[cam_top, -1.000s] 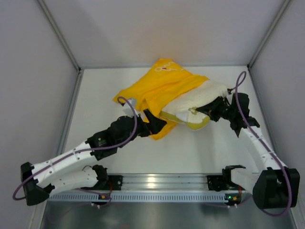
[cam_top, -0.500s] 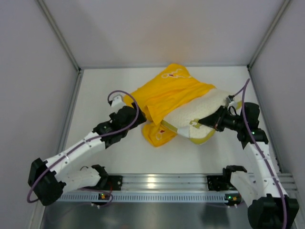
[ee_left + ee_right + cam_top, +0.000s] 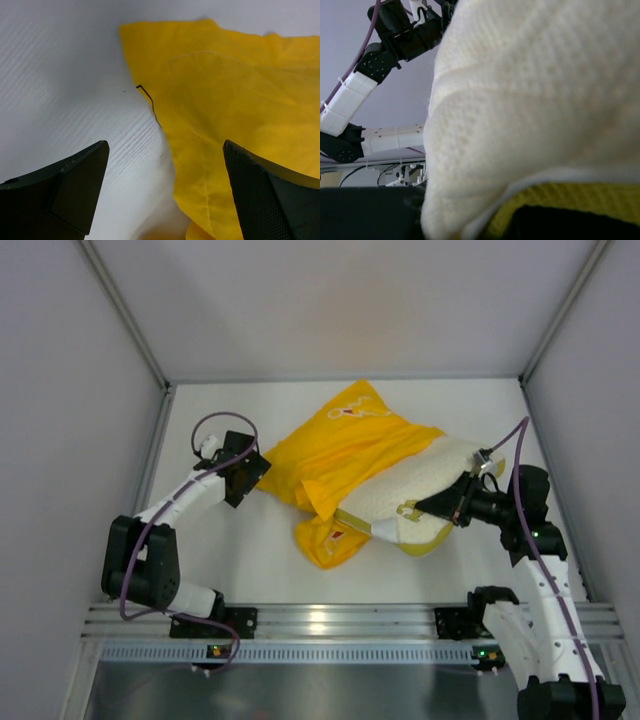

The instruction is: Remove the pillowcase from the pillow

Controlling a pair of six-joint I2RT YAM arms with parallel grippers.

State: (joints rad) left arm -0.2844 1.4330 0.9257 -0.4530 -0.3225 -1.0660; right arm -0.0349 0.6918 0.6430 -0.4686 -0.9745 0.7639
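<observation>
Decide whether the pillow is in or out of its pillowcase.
Partly out. The pillow's cream right end lies bare, gripped by the right pincer; the yellow pillowcase covers its left part, bunched up.

Overhead; wrist close-ups, pillow point(image 3: 420, 480) likely shared.

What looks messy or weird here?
The pillowcase is only half on: crumpled over the left end of the pillow, with a flap folded out in front. A dark loose thread pokes from its edge.

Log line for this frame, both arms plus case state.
left gripper: open, over pillowcase edge | right gripper: shut on pillow | pillowcase: partly off pillow
</observation>
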